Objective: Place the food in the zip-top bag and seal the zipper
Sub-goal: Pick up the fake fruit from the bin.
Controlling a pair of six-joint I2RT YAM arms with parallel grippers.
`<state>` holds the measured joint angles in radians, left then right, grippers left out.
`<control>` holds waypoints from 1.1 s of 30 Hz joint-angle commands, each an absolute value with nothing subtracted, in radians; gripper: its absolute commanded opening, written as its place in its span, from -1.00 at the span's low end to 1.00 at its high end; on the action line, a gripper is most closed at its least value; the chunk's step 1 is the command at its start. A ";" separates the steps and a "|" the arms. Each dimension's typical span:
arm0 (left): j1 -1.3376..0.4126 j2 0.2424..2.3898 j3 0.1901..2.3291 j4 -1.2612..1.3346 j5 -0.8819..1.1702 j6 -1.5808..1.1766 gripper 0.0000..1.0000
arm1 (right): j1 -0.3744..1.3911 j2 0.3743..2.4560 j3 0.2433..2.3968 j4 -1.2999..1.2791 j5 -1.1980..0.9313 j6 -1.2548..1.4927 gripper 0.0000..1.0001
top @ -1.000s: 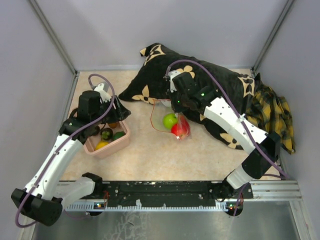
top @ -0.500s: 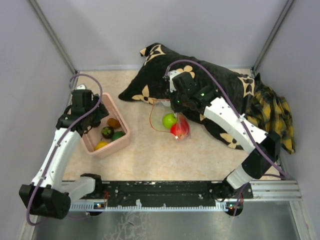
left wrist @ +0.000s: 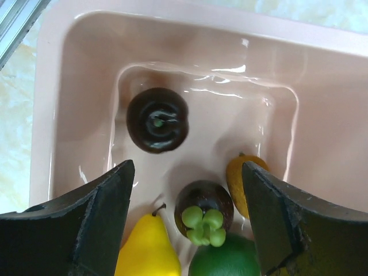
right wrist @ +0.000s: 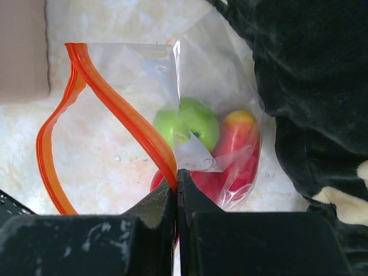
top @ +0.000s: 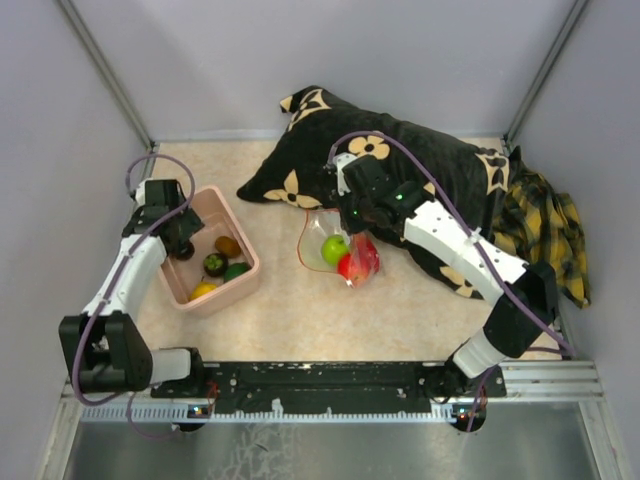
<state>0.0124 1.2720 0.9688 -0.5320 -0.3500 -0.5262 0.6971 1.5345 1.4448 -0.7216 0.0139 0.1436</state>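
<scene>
The zip-top bag [top: 340,252] lies by the black pillow, its mouth held open in a loop. It holds a green apple [right wrist: 192,129] and two red fruits [right wrist: 238,150]. My right gripper [right wrist: 176,175] is shut on the red-orange zipper [right wrist: 115,98] strip; it also shows in the top view [top: 350,215]. My left gripper [left wrist: 187,172] is open and empty above the pink tub [left wrist: 322,86], over a dark purple mangosteen [left wrist: 204,204]. Beside it lie a yellow pear [left wrist: 148,244], a green fruit [left wrist: 224,259], an orange fruit [left wrist: 244,181] and another dark purple fruit [left wrist: 157,119].
The pink tub [top: 228,298] stands at the left, near the side wall. A black pillow with tan flowers [top: 420,160] lies behind the bag, under my right arm. A yellow plaid cloth [top: 540,225] is at the right edge.
My left arm has swung left and now points down into the tub's left part. The right gripper and the bag have shifted slightly towards me.
</scene>
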 commanded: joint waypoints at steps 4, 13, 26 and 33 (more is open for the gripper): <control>0.065 1.393 0.992 -0.452 -0.349 -0.580 0.67 | 0.690 1.471 1.419 -0.649 0.006 0.130 -1.00; 0.072 1.540 1.025 -0.445 -0.382 -0.619 0.73 | 0.690 1.467 1.432 -0.653 -0.002 0.123 -1.00; 0.075 1.679 1.090 -0.462 -0.449 -0.602 0.65 | 0.691 1.465 1.432 -0.652 -0.002 0.114 -1.00; 0.075 1.728 1.098 -0.445 -0.445 -0.576 0.52 | 0.691 1.460 1.418 -0.641 -0.004 0.112 -1.00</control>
<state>0.0654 1.7012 1.0683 -0.4644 -0.4301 -0.5968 0.6971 1.5028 1.4136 -0.6872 0.0021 0.1303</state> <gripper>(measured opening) 0.768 0.006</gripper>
